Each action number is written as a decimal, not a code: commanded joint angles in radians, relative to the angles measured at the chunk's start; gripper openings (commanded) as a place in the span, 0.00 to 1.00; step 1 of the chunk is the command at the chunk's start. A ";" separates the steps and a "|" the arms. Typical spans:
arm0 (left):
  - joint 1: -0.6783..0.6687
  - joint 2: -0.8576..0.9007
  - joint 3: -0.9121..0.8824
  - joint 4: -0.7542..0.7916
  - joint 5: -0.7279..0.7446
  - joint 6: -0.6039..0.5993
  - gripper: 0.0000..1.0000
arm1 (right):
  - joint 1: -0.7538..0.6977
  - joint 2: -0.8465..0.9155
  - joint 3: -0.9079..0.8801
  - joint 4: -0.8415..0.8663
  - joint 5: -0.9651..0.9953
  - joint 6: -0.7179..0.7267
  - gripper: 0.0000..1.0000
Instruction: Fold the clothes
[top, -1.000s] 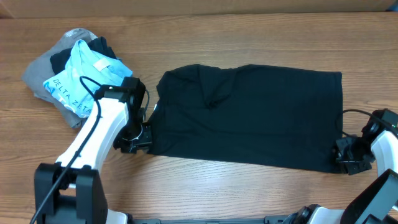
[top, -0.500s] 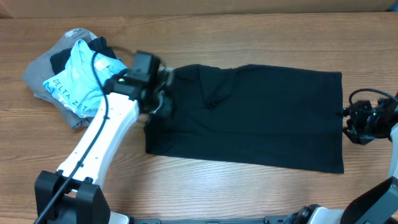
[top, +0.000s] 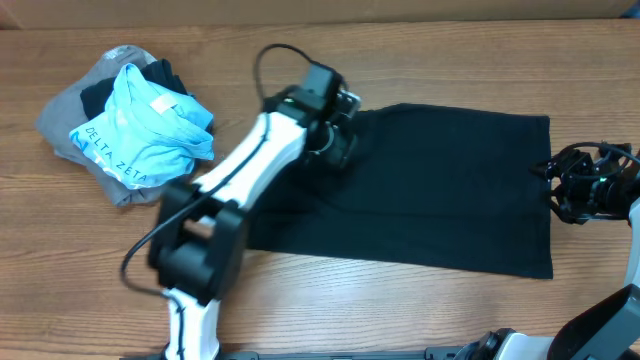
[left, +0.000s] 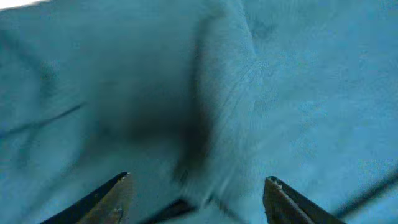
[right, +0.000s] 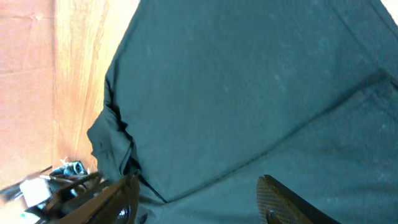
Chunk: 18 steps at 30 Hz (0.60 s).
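A black garment (top: 450, 190) lies spread flat on the wooden table. My left gripper (top: 335, 140) hovers over its upper left part. In the left wrist view the gripper (left: 198, 190) is open, with a raised crease of the fabric (left: 217, 106) between and ahead of its fingers. My right gripper (top: 562, 190) is at the garment's right edge, about halfway up. In the right wrist view it (right: 196, 196) is open over the fabric (right: 249, 81), holding nothing. The garment's left part is partly hidden by my left arm.
A pile of other clothes (top: 135, 130), grey, dark and light blue with printed letters, lies at the far left of the table. Bare wood (top: 400, 310) runs along the front edge. A strip of wood (right: 81, 62) shows left of the garment in the right wrist view.
My left gripper has moved from the garment's left edge up and right, over its upper part. My right gripper has moved from the lower right corner up along the right edge.
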<state>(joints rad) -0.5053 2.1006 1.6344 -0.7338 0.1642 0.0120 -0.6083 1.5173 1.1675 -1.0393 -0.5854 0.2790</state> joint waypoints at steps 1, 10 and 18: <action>-0.047 0.081 0.070 -0.001 -0.085 0.060 0.72 | -0.002 -0.023 0.025 0.018 -0.008 -0.017 0.65; -0.049 0.130 0.084 -0.009 -0.199 -0.002 0.08 | 0.000 -0.016 0.021 0.087 0.070 0.040 0.68; -0.019 0.105 0.309 -0.206 -0.337 -0.019 0.04 | 0.087 0.003 0.011 0.323 0.098 0.031 0.66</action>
<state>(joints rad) -0.5449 2.2284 1.8370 -0.8993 -0.0864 0.0090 -0.5697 1.5177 1.1671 -0.7628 -0.5159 0.3138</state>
